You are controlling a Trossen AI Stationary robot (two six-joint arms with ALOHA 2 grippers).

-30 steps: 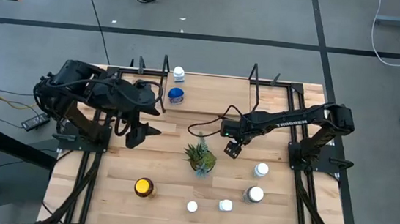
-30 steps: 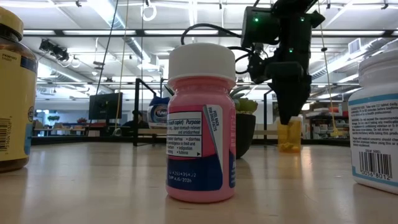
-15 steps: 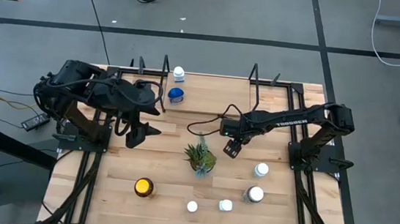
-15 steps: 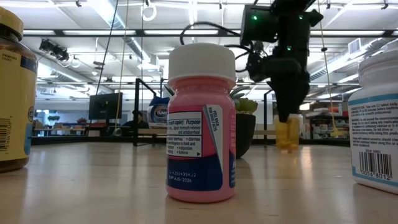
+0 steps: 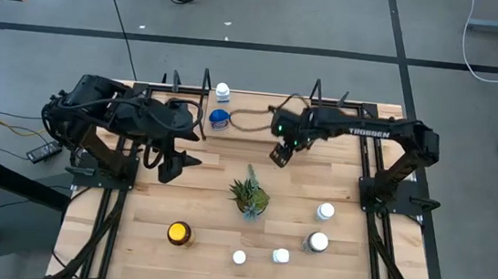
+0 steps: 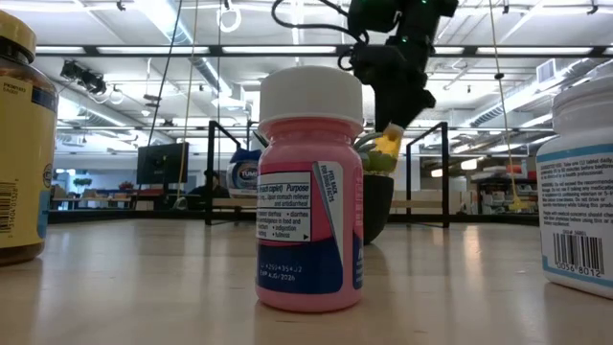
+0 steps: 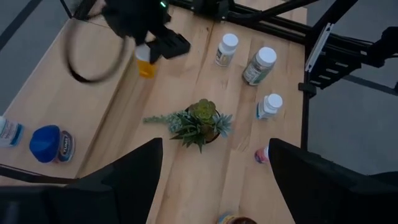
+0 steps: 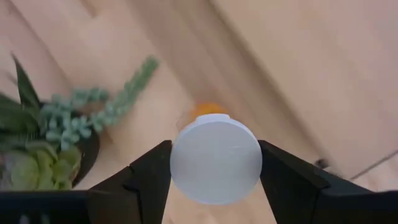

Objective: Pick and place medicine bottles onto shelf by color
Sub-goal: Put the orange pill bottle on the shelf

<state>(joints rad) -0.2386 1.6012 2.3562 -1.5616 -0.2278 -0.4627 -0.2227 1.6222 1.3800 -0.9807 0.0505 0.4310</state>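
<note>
My right gripper (image 5: 279, 155) is shut on a small orange bottle with a white cap (image 8: 216, 160), held in the air between the green plant (image 5: 249, 195) and the shelf (image 5: 261, 113). The bottle also shows in the left wrist view (image 7: 145, 64) and in the low view (image 6: 388, 144). On the light-wood shelf at the far edge stand a blue bottle (image 5: 220, 118) and a white-capped bottle (image 5: 223, 91). My left gripper (image 5: 178, 163) waits open and empty at the table's left. My right gripper pinches the orange bottle between its two fingers at the sides of its white cap (image 8: 183, 163). The fingers come from above, pointing down. The bottle hangs below them, its orange body (image 6: 388, 146) slightly tilted and clear of the table.
On the near half of the table stand a yellow-lidded dark jar (image 5: 179, 234) and several white-capped bottles (image 5: 316, 242), one of them pink (image 6: 309, 192). Black wire uprights (image 5: 315, 96) stand at the shelf's ends. A loose cable (image 5: 251, 117) loops over the shelf beside the right arm.
My right gripper has lifted the orange bottle off the table beside the plant and carried it up and toward the far edge and the shelf, a little to the left. The bottle, upright on the table a second ago, now hangs clear, slightly tilted.
</note>
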